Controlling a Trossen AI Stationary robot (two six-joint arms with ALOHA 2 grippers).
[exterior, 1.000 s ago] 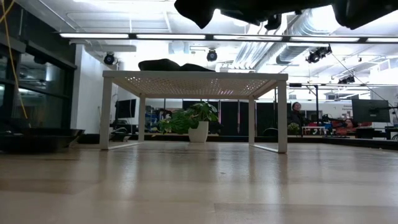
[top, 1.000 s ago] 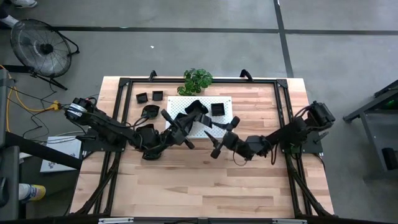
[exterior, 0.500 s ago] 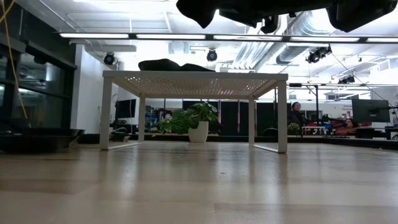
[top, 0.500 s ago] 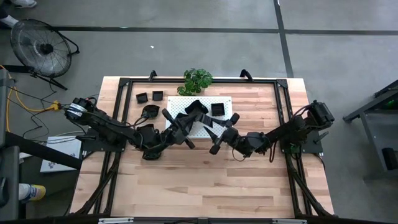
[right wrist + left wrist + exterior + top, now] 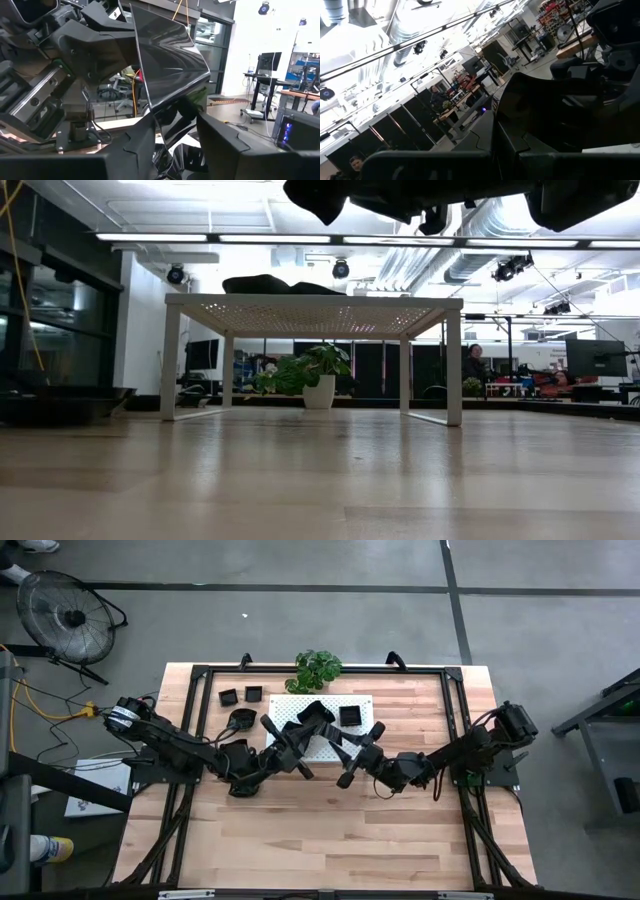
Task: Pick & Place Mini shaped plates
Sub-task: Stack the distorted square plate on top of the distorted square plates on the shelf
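Note:
My left gripper [image 5: 305, 735] is shut on a glossy black square mini plate [image 5: 170, 65] and holds it on edge above the white perforated board [image 5: 300, 705]. My right gripper [image 5: 175, 145] faces it from the table's right. It is open, with one finger on either side of the plate's lower corner [image 5: 175, 112]; I cannot tell whether the fingers touch the plate. Another square plate [image 5: 350, 716] lies flat on the board. Several more plates [image 5: 229, 696] rest on the table left of the board. My left gripper pinches the plate's rim [image 5: 507, 132] between its two fingers and comes at it from the table's left, about level. The plate [image 5: 545, 105] stands up on edge beyond the fingers, lifted clear of the board.
A green potted plant [image 5: 318, 668] stands at the far edge behind the board. The board stands on legs like a small table [image 5: 310, 302], with dark plates on top [image 5: 270, 283]. The wooden table [image 5: 320, 830] lies bare toward its near edge. A black frame runs along the table's sides.
My right gripper has crept slightly toward the plate held by my left gripper. The plate and my left gripper have kept still.

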